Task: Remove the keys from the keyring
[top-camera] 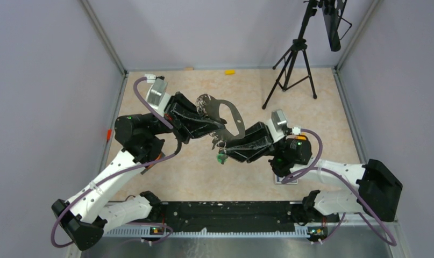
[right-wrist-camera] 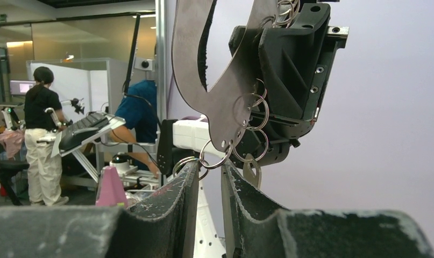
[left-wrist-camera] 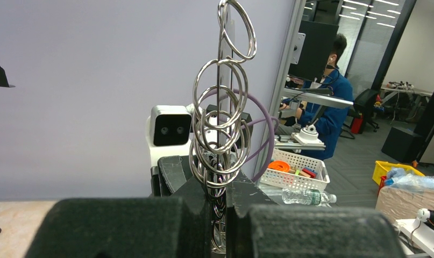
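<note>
The keyring (top-camera: 229,114), a flat grey D-shaped plate, is held up off the floor between the two arms. My left gripper (top-camera: 217,124) is shut on its holed edge. In the left wrist view the keyring (left-wrist-camera: 223,70) stands edge-on, with small split rings (left-wrist-camera: 221,129) stacked above the closed jaws (left-wrist-camera: 220,212). My right gripper (right-wrist-camera: 210,171) sits just under the keyring (right-wrist-camera: 225,80). Its fingers stand a narrow gap apart, and one small ring (right-wrist-camera: 214,161) dips between their tips. A silvery key (right-wrist-camera: 252,173) hangs behind the right finger. A green-headed key (top-camera: 222,158) dangles beside the right gripper (top-camera: 221,146).
A black tripod (top-camera: 292,64) stands at the back right of the beige floor (top-camera: 204,177). A small yellow piece (top-camera: 230,71) lies by the back wall. Grey walls close in on both sides.
</note>
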Tool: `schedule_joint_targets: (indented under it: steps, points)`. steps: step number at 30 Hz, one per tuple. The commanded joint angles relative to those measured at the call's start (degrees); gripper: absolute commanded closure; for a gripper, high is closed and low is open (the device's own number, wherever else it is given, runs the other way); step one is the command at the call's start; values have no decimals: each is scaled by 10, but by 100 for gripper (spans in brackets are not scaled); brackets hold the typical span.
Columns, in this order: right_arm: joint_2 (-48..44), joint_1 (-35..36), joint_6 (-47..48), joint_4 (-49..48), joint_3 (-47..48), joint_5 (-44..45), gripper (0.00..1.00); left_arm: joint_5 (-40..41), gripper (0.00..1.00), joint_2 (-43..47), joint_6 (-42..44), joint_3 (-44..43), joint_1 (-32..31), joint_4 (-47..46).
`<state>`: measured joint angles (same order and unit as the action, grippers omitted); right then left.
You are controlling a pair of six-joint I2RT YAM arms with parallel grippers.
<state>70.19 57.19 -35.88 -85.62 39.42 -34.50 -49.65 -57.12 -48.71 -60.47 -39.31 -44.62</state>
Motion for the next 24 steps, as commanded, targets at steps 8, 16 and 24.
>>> schedule_joint_targets:
  steps: [8, 16, 24]
  points:
    - [11, -4, -25, -52, 20, -5, 83, 14, 100, 8, 4, 2, 0, -26]
    - [10, -5, -20, -38, 17, -27, 90, 14, 100, 9, 6, 2, 0, -25]
    - [-12, -5, 16, 20, 12, -44, 96, 14, 100, 10, 8, -3, 0, -20]
